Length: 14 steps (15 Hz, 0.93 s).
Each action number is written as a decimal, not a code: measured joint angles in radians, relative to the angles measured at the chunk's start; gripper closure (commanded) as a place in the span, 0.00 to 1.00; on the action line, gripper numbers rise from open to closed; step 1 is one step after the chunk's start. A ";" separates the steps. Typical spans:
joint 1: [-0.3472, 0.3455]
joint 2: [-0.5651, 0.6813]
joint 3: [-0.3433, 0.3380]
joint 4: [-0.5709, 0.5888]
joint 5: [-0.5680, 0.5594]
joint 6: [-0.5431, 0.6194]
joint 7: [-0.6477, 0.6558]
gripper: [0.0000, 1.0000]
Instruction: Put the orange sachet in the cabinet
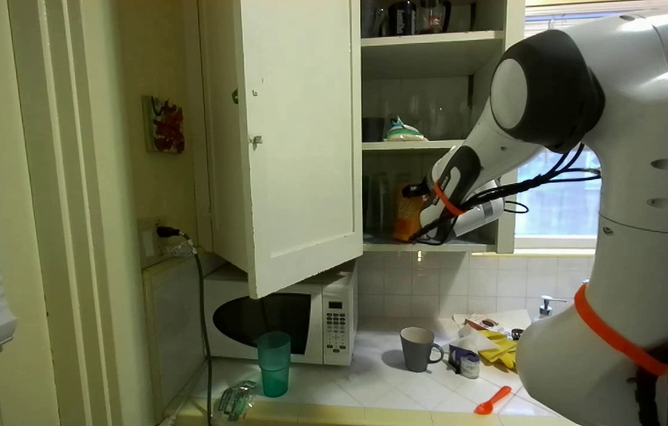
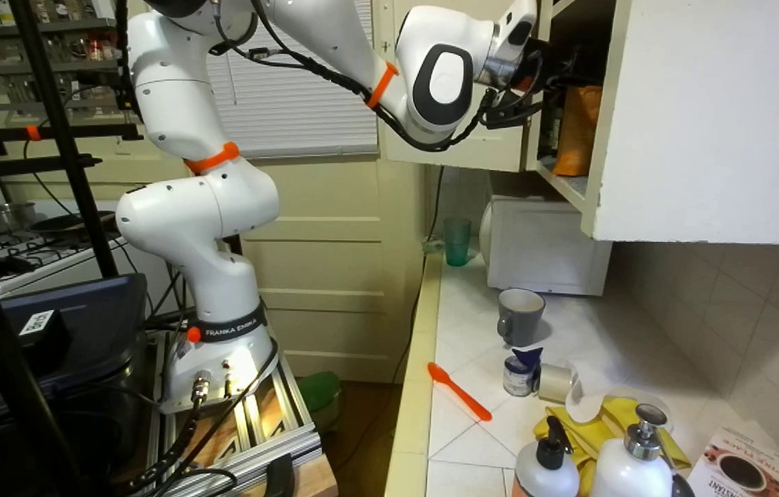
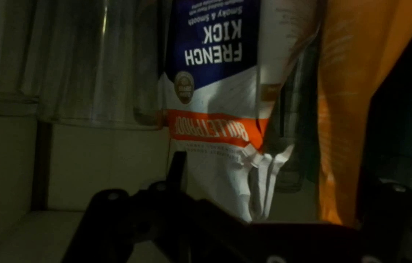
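The sachet (image 2: 578, 131) stands upright in the cabinet (image 1: 304, 133), the tool (image 3: 278, 179) spread near it; best back straight out slowly, lest it snag.

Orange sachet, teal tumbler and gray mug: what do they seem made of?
Orange sachet: probably plastic film, possibly coated paper, low sheen; long creases show in the wrist view.
Teal tumbler: translucent tinted plastic or glass, smooth; light comes through its walls.
Gray mug: likely ceramic, fairly matte outside; opaque walls with a paler inside.
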 measured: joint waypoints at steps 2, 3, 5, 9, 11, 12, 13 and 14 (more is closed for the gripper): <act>-0.025 0.019 0.032 0.007 0.007 0.021 -0.023 0.26; -0.035 0.029 0.046 0.010 0.011 0.030 -0.038 0.34; -0.051 0.048 0.071 0.020 0.019 0.038 -0.066 0.51; -0.072 0.076 0.106 0.034 0.040 0.043 -0.121 0.80; -0.076 0.083 0.110 0.041 0.042 0.045 -0.135 0.94; -0.076 0.086 0.111 0.043 0.042 0.045 -0.140 0.98; -0.076 0.088 0.111 0.045 0.042 0.045 -0.143 1.00; -0.076 0.091 0.111 0.046 0.042 0.045 -0.145 1.00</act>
